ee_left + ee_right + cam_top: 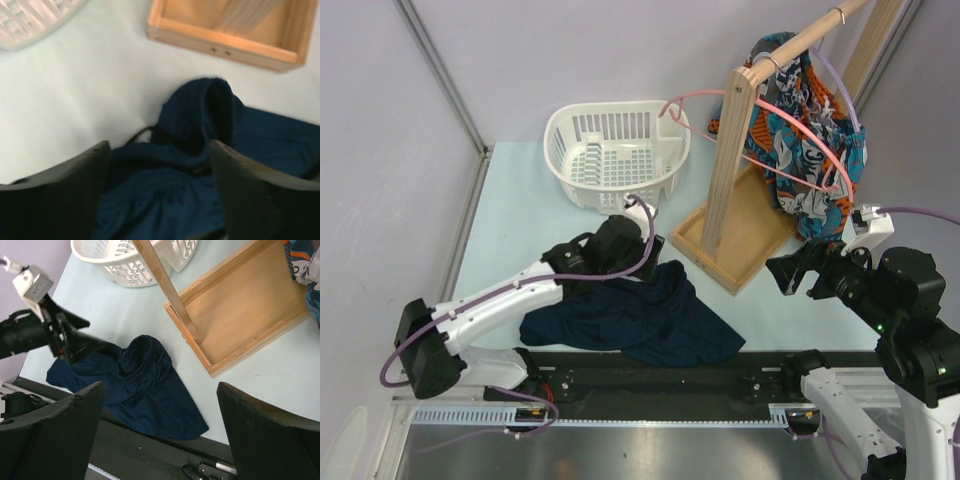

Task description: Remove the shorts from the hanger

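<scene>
At the left, the left arm (520, 295) reaches over the counter. Its jaws stand well apart over the dark navy garment (640, 320) crumpled on the counter (520, 210), with cloth beneath and between them but nothing visibly pinched. Further right is the wooden rack (730, 170), with a pink hanger (695, 96) hooked on it. The shorts (810, 215) hang from its rail on the lavender hanger (845, 95), bunched and drooping over the rack's tray. They look light, soft and limp, so they should slide and stretch rather than resist. The loose lower hem seems the easiest place to pinch, though the hanger's notched bar could snag the fabric. At the far right, the right arm (910, 300) holds its jaws fully open and empty in the air, just below that hem and not touching it.
</scene>
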You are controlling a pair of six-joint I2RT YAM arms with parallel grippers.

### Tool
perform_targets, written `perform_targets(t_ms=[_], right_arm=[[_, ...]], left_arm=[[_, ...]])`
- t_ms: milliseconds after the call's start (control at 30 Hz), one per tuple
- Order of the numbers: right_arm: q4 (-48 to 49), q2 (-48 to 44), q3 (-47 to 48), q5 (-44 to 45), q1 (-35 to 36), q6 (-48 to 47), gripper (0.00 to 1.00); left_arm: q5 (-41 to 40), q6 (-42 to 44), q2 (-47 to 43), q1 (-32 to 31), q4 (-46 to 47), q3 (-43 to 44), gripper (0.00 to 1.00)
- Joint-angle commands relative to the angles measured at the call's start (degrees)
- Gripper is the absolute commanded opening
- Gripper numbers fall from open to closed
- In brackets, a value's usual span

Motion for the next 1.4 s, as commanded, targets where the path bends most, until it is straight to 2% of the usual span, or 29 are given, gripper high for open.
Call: perform_targets(t_ms=[0,67,100,167,200,267,300,467,767,833,967,1100,1167,1200,1233,1267,1300,1367], right_arm=[[0.7,-0.5,-0.2,0.2,0.2,0.5,1.00],[1.0,-0.5,-0.2,-0.2,0.2,0.6,1.00],[1.0,-0.6,-0.2,-0.2,0.2,0.8,1.00],[1.4,-0.8,-0.2,-0.3,0.2,1.3,1.00],[1.5,-0.9,-0.2,-0.3,0.2,1.5,1.00],[1.7,-1.0,-0.2,-0.5,0.2,1.6,1.00],[1.8,-0.9,-0.3,-0.5,0.2,1.8,1.00],[1.4,-1.2,-0.3,0.1,0.2,1.5,1.00],[0.3,-2.2,-0.3,1.5,0.2,1.0,1.00],[0.3,-2.2,-0.4,1.4,0.2,1.0,1.00],[0.4,-2.0,-0.5,1.4,0.2,1.0,1.00],[0.4,-2.0,-0.5,1.4,0.2,1.3,1.00],[0.7,-2.1,-0.5,1.1,0.2,1.4,1.00],[0.8,-2.2,-0.5,1.0,0.1,1.7,1.00],[0.8,-2.2,-0.6,0.8,0.2,1.6,1.00],[0.9,-2.3,-0.5,0.5,0.2,1.8,0.99],[0.9,-2.3,-0.5,0.4,0.2,2.0,1.00],[0.7,-2.4,-0.6,0.4,0.2,2.1,1.00]], left_arm=[[9.1,-9.3,-8.9,0.0,0.3,-7.4,0.92],[10.0,-15.0,-11.1,0.0,0.6,-11.3,0.99],[9.7,-22.3,-13.1,0.1,0.2,-12.4,1.00],[9.1,-29.0,-14.7,0.1,0.2,-15.3,1.00],[8.0,-36.9,-15.5,0.1,-1.5,-16.4,1.00],[5.1,-45.6,-15.9,0.2,-3.6,-17.0,1.00],[4.7,-52.5,-15.7,0.6,-5.5,-17.2,1.00],[5.3,-65.2,-11.8,3.0,-9.8,-15.8,1.00],[15.3,-76.4,0.2,10.8,-15.8,-10.6,1.00],[14.8,-76.4,5.9,11.9,-17.2,-6.8,1.00],[20.4,-75.3,17.6,13.2,-21.5,0.1,1.00],[22.1,-74.8,28.3,13.3,-25.7,6.4,0.97],[24.5,-75.7,30.0,13.3,-22.9,4.7,0.88],[24.6,-76.4,29.5,13.1,-21.7,1.9,0.80],[23.9,-77.1,27.3,13.0,-19.6,0.6,0.58],[22.9,-78.4,25.8,12.9,-19.2,-0.7,0.49],[20.1,-78.7,24.3,12.9,-18.7,-2.5,0.34],[17.3,-78.7,19.2,12.9,-18.9,-3.4,0.25]])
